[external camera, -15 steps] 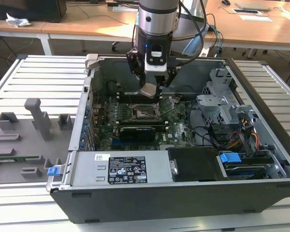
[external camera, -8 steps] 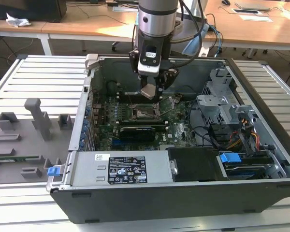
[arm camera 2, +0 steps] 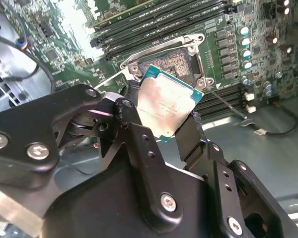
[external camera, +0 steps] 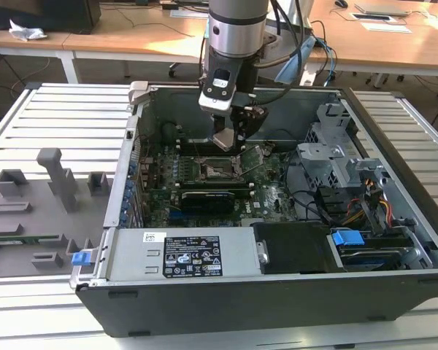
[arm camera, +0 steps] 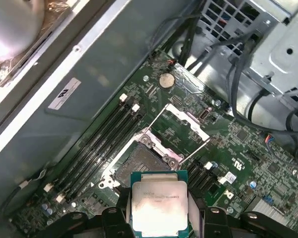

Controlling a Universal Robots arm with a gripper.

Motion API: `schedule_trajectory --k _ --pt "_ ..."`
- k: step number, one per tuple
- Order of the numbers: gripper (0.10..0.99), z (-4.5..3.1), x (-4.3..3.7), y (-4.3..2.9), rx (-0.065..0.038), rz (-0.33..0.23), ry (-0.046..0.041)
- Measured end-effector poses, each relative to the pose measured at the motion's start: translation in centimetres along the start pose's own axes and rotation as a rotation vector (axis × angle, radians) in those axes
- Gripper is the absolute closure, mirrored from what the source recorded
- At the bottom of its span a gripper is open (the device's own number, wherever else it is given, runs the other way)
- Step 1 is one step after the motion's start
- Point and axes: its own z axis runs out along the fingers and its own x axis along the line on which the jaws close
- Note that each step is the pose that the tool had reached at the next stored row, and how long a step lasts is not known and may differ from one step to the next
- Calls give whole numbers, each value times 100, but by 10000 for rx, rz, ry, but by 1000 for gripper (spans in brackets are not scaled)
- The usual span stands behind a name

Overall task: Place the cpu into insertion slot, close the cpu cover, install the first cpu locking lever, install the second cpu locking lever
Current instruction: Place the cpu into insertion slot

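One cpu (arm camera 2: 166, 104) sat clamped between the end effector's (arm camera 2: 161, 119) two black fingers (arm camera 2: 188, 139), held just above the single insertion slot (arm camera 2: 184, 59) and not yet seated. The first wrist view added one cpu cover (arm camera: 181, 124), swung open beside the slot, and two thin levers (arm camera: 196, 149). The exterior view took in the whole open computer case (external camera: 241, 292) on the ribbed tabletop (external camera: 66, 109).

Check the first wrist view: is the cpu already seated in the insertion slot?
No: the cpu sits in the gripper, and the insertion slot shows its dark centre bare.
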Motion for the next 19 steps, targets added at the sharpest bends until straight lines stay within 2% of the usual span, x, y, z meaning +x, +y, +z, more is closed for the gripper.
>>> schedule_trajectory --k 3,6,19 --pt "545 9 0 -1 -5 519 -41" --pt "545 27 -1 -2 -13 1425 -114" --pt "545 77 -1 -6 -38 3965 -316"
